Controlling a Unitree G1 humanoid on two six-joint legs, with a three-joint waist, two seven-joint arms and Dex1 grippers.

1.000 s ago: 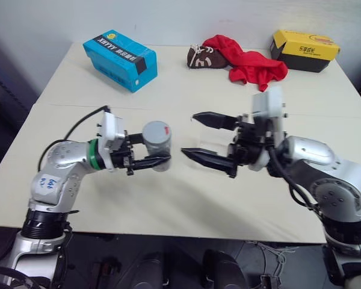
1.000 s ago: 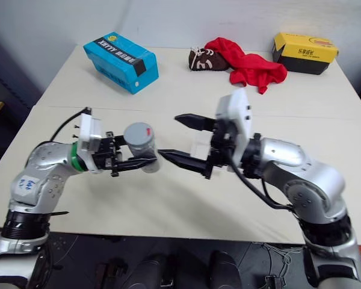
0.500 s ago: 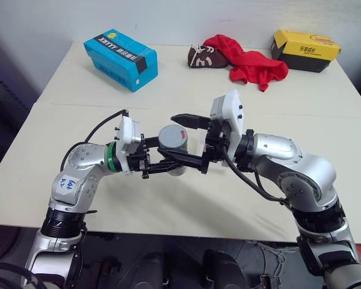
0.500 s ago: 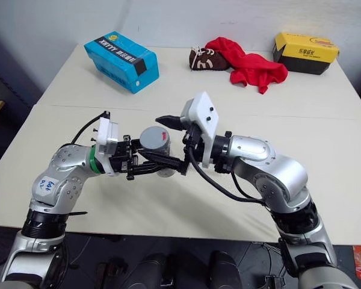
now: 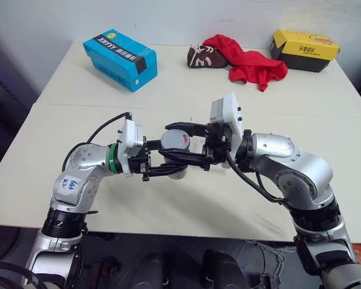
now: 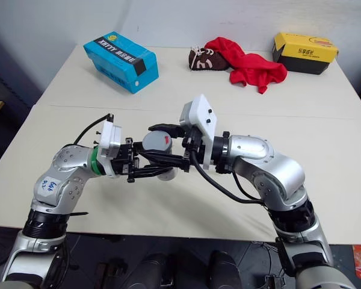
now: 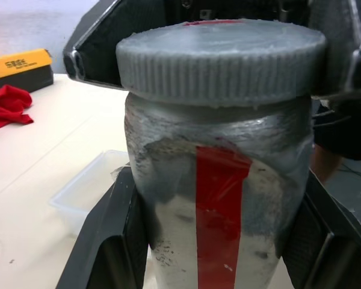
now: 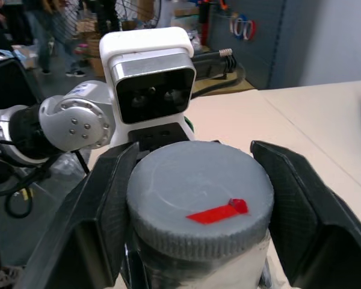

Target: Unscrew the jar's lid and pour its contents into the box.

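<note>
Since a second ago the right gripper (image 6: 162,144) has swung in from the right and closed its two black fingers on the grey lid (image 8: 200,205), where before it stood spread wide and well clear. Both arms now meet above the middle of the near table (image 5: 186,90).

Held up off the table, the jar (image 7: 219,198) sits upright, clamped around its body in the left gripper (image 5: 168,164), just under the lid. Its fingers press the grey wall on either side of the red-striped label.

Judging by its look, the jar is light, stiff plastic with a smooth, rather slippery wall, so the left grip should stay low on the body and firm enough to resist the twist. The lid's ribbed edge is the natural place for the right fingers to bite.

Below and just beyond the jar, the frosted box (image 7: 87,189) lies on the table. At the far edge sit a blue carton (image 5: 119,59), a red cloth (image 5: 249,63) and a yellow-and-black box (image 5: 305,49).
</note>
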